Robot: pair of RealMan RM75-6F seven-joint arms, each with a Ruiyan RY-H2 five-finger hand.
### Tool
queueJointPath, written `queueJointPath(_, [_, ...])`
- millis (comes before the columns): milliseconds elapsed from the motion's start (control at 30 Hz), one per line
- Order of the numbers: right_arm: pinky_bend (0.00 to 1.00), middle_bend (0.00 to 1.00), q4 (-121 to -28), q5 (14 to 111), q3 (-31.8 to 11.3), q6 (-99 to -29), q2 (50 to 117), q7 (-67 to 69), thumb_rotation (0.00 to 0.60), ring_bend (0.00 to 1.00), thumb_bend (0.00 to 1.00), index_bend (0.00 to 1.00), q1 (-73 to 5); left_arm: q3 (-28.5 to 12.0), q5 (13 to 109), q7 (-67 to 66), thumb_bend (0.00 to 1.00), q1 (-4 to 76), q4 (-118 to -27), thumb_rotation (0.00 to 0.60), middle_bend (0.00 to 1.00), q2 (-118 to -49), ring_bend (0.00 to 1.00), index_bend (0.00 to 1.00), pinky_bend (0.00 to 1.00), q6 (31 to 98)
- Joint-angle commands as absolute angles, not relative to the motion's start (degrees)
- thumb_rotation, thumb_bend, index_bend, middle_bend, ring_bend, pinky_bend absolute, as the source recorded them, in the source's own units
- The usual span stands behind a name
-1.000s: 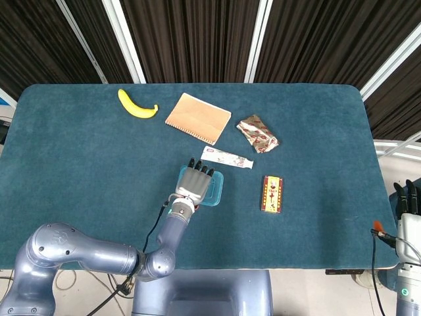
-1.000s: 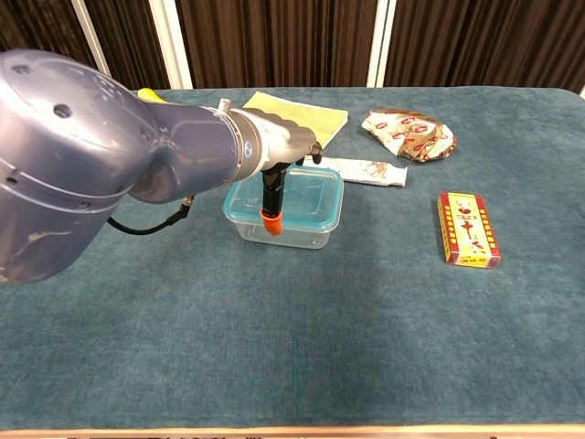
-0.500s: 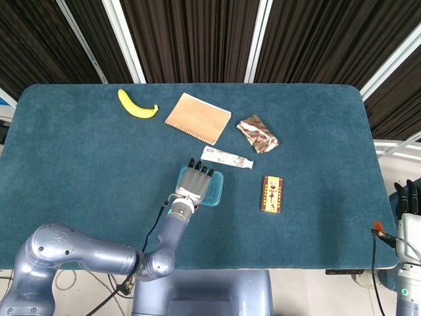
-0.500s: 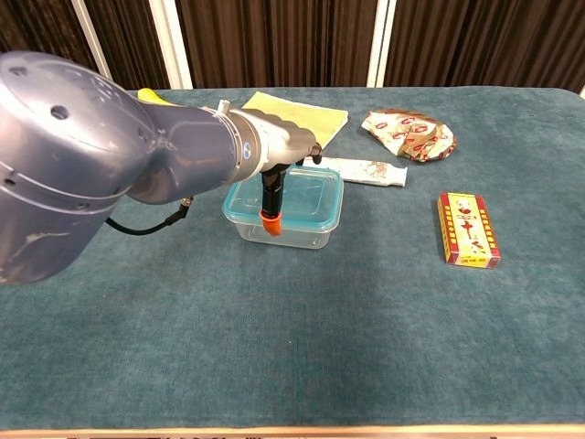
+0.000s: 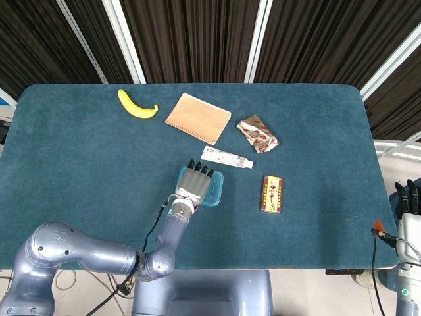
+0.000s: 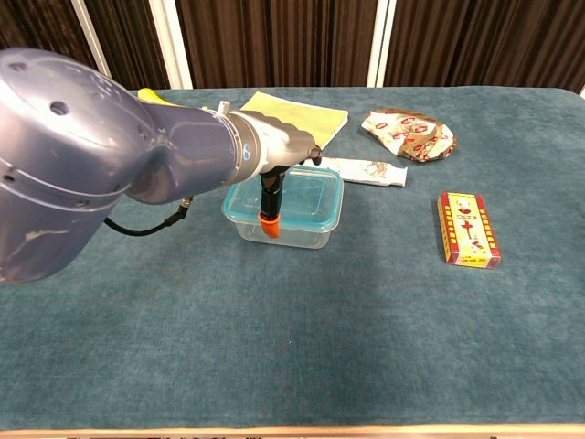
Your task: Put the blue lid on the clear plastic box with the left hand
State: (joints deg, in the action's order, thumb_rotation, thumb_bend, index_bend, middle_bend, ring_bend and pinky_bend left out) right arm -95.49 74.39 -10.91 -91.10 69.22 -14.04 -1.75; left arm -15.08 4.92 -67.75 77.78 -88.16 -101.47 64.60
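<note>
The clear plastic box (image 6: pixel 306 208) stands at the middle of the table with the blue lid (image 5: pixel 216 190) lying on top of it. My left hand (image 5: pixel 194 184) is tilted over the lid's left part, fingers stretched out and apart, holding nothing. Whether the palm presses on the lid I cannot tell. In the chest view my left hand's orange-tipped thumb shows, pointing down. My right hand (image 5: pixel 408 198) hangs off the table's right edge, fingers straight and empty.
A white tube packet (image 5: pixel 227 158) lies just behind the box. A red carton (image 5: pixel 272 194) lies to its right. Further back are a banana (image 5: pixel 137 105), a tan notebook (image 5: pixel 198 118) and a crumpled wrapper (image 5: pixel 258 133).
The left forearm has shifted very slightly in the chest view. The hand stays over the lid, and the right hand has not moved.
</note>
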Motion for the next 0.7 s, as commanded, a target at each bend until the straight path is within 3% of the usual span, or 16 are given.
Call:
queueJointPath(33, [0.0,0.03,-95.5,74.4,-10.9,-91.1,69.2,-14.1,0.6,0.0,0.3,0.11,-1.7,-15.1,5.0,-67.8,0.13,77.8,-88.3,0.6,0.06,-101.5,0.0,0.07,0.0,64.6])
queueJointPath(700, [0.0,0.03,-95.6,74.0,-10.9,-90.8,69.2,-14.5,0.6,0.0,0.3,0.11,-1.8,-15.0,5.8,-70.8,0.13,77.8,-96.3,0.6,0.04,-97.9,0.0,0.06,0.0,71.0])
